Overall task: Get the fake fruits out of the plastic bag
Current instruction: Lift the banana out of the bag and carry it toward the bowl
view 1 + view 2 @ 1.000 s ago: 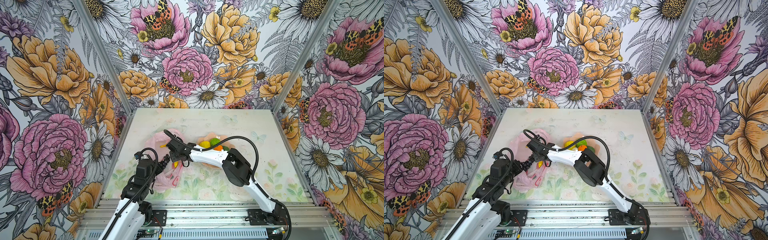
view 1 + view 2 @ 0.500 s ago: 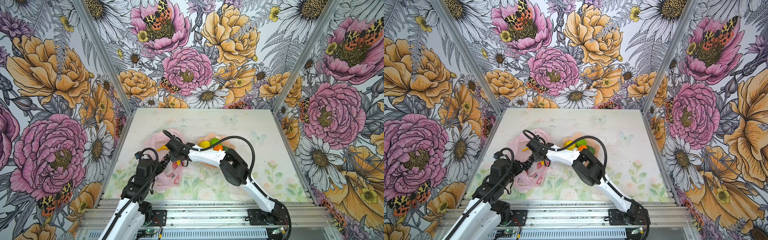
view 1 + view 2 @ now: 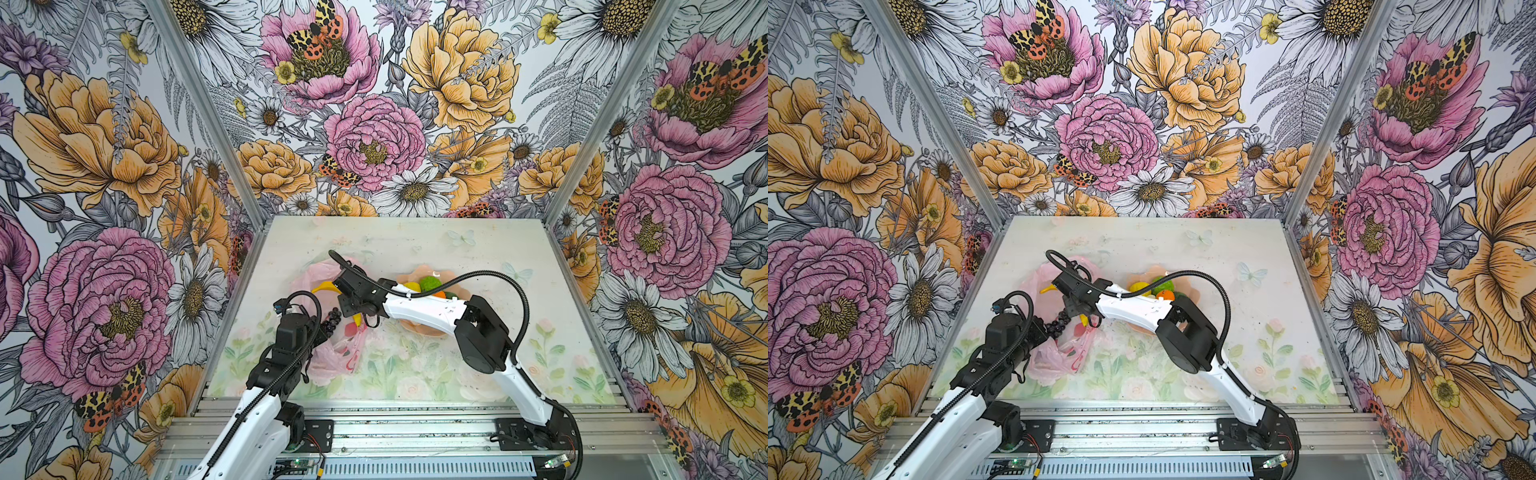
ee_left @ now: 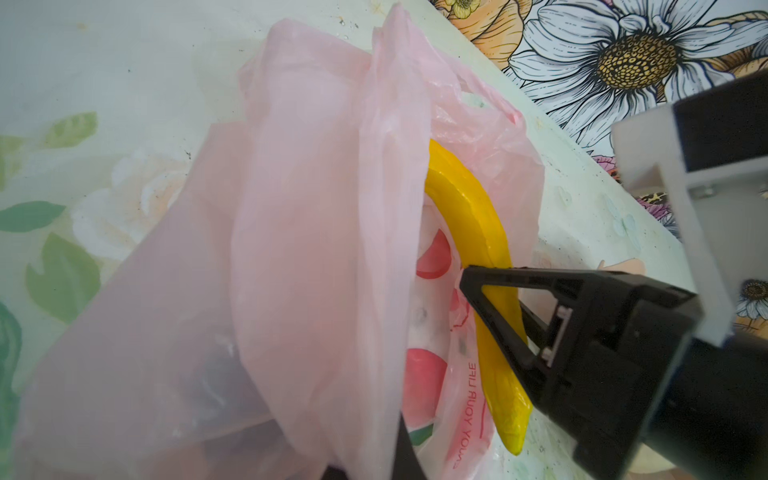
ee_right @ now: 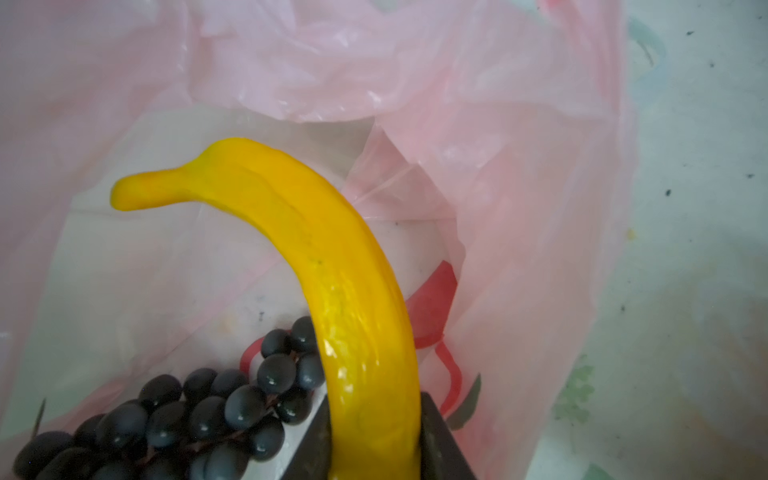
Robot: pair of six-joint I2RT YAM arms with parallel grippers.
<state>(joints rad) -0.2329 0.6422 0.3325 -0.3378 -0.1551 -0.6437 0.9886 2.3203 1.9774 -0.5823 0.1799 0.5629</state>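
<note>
On the left, the left gripper (image 3: pixel 320 332) is pinched fully shut on a fold of the bag (image 4: pixel 311 249), holding the top layer up so the mouth gapes. That film is thin and slick, and if it slides out of the pinch the mouth would drop onto everything inside. Just beside it the grapes (image 5: pixel 187 415) lie inside the bag against the banana (image 5: pixel 332 257), so a careless pull could drag the bunch along or snag its stems. The banana is uncovered in the bag's open mouth. The right gripper (image 4: pixel 492 291) has its 2 jaws closed on it, 1 on each side, with the long stem end sticking out past them. Held like that it may swivel, hook the film and tug the bag. Further right, the dish (image 3: pixel 451 275) holds at least 3 fruits, and a swinging banana could knock them out.
</note>
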